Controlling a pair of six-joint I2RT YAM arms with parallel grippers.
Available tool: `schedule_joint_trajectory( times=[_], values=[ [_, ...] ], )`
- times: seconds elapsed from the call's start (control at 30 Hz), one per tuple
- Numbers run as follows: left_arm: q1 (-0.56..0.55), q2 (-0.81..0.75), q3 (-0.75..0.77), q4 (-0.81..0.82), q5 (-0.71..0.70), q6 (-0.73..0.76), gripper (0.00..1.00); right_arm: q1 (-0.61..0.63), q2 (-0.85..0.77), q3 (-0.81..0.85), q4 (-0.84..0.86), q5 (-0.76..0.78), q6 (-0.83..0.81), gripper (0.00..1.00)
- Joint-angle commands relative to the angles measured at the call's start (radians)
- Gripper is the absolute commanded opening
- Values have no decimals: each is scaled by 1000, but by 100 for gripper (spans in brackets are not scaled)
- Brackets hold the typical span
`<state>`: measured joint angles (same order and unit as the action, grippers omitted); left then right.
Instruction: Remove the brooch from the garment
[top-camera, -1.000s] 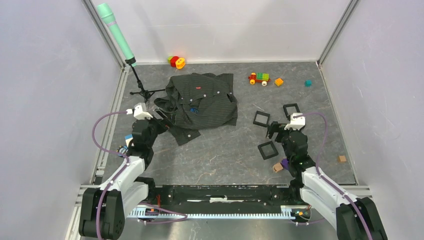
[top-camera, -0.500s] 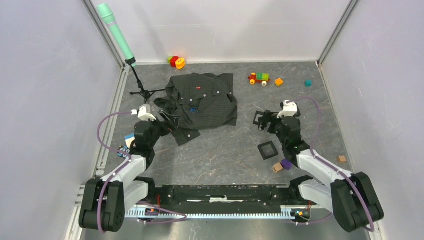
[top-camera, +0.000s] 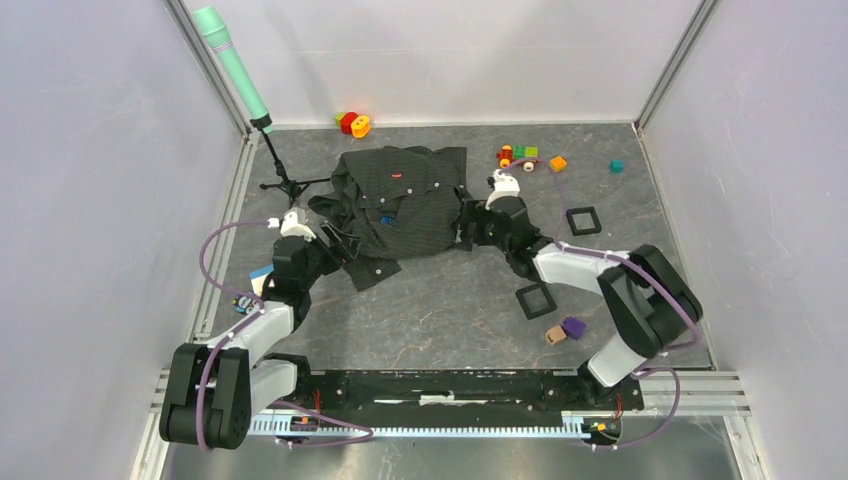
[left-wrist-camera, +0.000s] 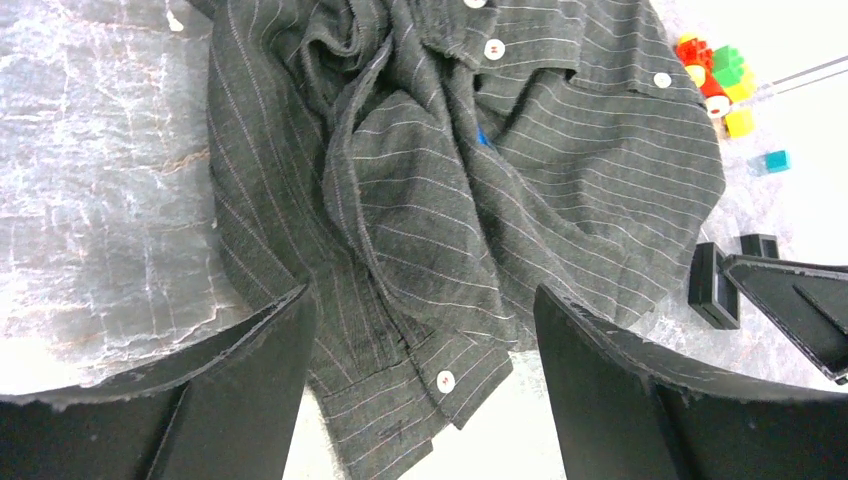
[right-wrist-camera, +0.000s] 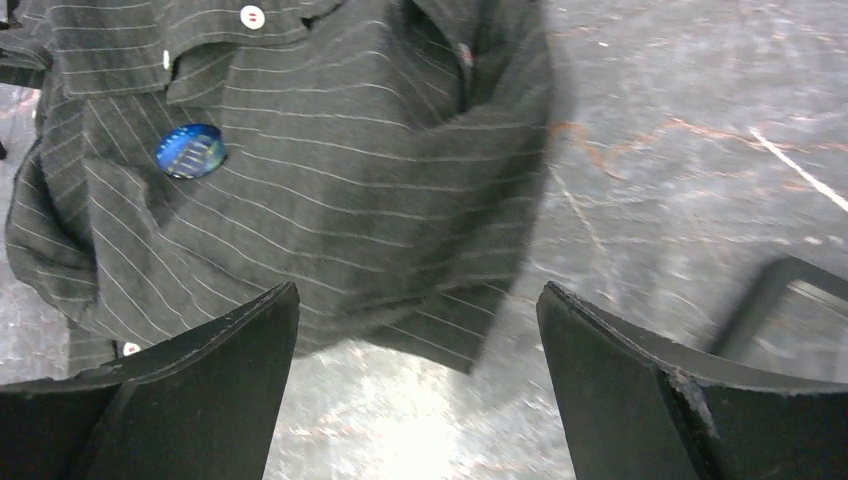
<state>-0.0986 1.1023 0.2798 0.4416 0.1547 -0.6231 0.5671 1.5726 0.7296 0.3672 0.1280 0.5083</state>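
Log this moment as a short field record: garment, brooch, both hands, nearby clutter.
garment: dark pinstriped shirt, crumpled on the table
brooch: blue, round, on the shirt front, untouched
left hand: open, over the shirt's near-left hem, holding nothing
right hand: open, at the shirt's right edge, holding nothing
clutter: black square frames, toy blocks right of the shirt

The shirt (top-camera: 420, 205) is showing dark grey with thin pale pinstripes and white buttons (left-wrist-camera: 494, 48); the brooch (right-wrist-camera: 190, 150) is gleaming blue; the table (top-camera: 450, 300) is looking marbled grey.
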Motion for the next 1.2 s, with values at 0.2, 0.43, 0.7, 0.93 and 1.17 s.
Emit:
schedule_joint_trajectory(
  times=[0.2, 0.43, 0.7, 0.93, 1.17],
  values=[
    [-2, -91, 16, -152, -117, -147, 79, 75, 199, 175, -8, 60, 124, 85],
    [-1, -171, 15, -351, -101, -240, 80, 57, 196, 199, -59, 162, 69, 17],
    [-3, -50, 90, -485, -125, -207, 83, -65, 159, 308, -186, 192, -47, 0],
    [-13, 169, 214, -532, -90, -165, 79, -150, 216, 440, -254, 104, -142, 2],
    [-43, 265, 290, -531, -117, -127, 77, -149, 238, 555, -357, 34, -322, 67]
  ],
)
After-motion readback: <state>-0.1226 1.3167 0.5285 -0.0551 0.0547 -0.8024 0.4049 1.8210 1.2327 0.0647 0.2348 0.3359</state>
